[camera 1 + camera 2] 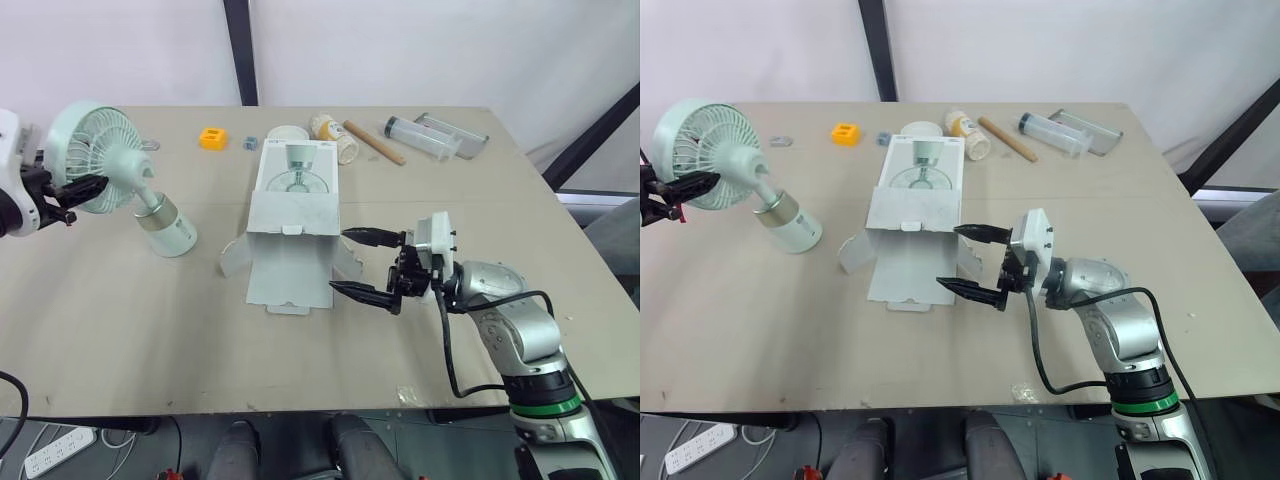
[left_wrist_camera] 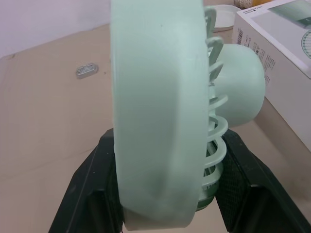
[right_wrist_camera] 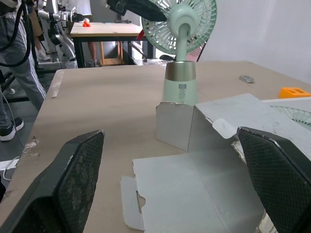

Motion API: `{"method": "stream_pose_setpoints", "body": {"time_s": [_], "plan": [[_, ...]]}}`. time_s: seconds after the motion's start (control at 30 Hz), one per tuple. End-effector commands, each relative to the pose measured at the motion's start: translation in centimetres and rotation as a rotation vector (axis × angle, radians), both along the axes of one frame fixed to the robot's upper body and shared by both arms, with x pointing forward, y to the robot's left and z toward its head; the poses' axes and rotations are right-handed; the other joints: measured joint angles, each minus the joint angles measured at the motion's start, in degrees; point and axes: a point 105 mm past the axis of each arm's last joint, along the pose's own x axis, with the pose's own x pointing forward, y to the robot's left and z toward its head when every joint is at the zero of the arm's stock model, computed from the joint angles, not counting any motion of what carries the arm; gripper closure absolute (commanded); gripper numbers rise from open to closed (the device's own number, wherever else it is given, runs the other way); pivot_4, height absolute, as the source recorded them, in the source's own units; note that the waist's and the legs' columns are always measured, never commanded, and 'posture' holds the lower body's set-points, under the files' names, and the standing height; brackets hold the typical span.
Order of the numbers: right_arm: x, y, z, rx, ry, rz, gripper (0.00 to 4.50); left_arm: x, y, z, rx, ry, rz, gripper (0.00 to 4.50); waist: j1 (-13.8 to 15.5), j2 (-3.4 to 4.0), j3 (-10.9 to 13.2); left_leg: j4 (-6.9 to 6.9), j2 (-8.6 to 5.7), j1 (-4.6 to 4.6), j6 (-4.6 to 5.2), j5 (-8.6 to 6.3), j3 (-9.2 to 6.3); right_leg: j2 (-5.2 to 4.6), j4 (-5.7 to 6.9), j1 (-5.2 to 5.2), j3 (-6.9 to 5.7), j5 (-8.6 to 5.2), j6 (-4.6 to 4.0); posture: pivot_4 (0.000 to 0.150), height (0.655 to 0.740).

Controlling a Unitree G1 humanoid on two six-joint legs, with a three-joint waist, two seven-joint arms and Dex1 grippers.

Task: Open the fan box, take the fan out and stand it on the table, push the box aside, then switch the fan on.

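Note:
My left gripper (image 1: 80,188) is shut on the round head of the mint-green fan (image 1: 95,150). The fan leans, its cylindrical base (image 1: 170,232) low over the table at the left; I cannot tell if it touches. In the left wrist view the fan's rim (image 2: 155,121) sits clamped between both black fingers (image 2: 92,194). The white fan box (image 1: 297,195) lies in the middle of the table with its flaps (image 1: 290,275) spread toward me. My right gripper (image 1: 368,265) is open just right of those flaps, one fingertip (image 1: 350,290) at the flap's edge, nothing between the fingers.
Along the far edge lie an orange block (image 1: 213,138), a white lid (image 1: 287,133), a tipped jar (image 1: 335,135), a wooden stick (image 1: 376,143) and a clear tube (image 1: 428,138). A person (image 3: 14,53) stands beyond the table's left end.

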Motion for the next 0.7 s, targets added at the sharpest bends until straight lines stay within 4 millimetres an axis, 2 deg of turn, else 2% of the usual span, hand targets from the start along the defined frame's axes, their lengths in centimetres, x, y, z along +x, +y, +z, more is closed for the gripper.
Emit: {"method": "stream_pose_setpoints", "body": {"time_s": [0.03,0.2,0.4,0.7], "plan": [[-0.5,0.1,0.9,0.006,-0.05,0.007,0.0,0.3,-0.1,0.5,-0.049,-0.049,0.008,2.63,0.0,0.01,0.0,0.0,0.0,0.01,0.0,0.0,0.0,0.0,0.0,0.02,0.0,0.0,0.0,0.15,0.74],[-0.5,0.0,0.8,0.002,-0.05,-0.004,0.0,0.8,0.5,-1.8,-0.159,-0.006,0.031,2.63,0.3,0.03,0.0,0.07,-0.01,0.13,0.0,0.01,-0.04,-0.01,0.02,0.17,-0.04,0.01,0.06,0.15,0.74],[-0.6,-0.2,0.7,0.0,-0.049,-0.011,0.0,1.4,1.6,-3.4,-0.202,0.007,0.075,2.63,0.3,0.2,-0.1,0.1,-0.01,0.26,0.01,0.02,-0.05,-0.01,0.02,0.29,-0.05,-0.03,0.22,0.15,0.74],[-0.5,-0.1,0.7,0.006,-0.054,-0.019,0.0,2.6,1.5,-3.1,-0.2,-0.026,0.065,2.63,0.3,0.47,-0.3,0.1,-0.02,0.46,0.04,0.07,-0.05,0.0,0.02,0.48,-0.05,0.0,0.33,0.15,0.74]]}}
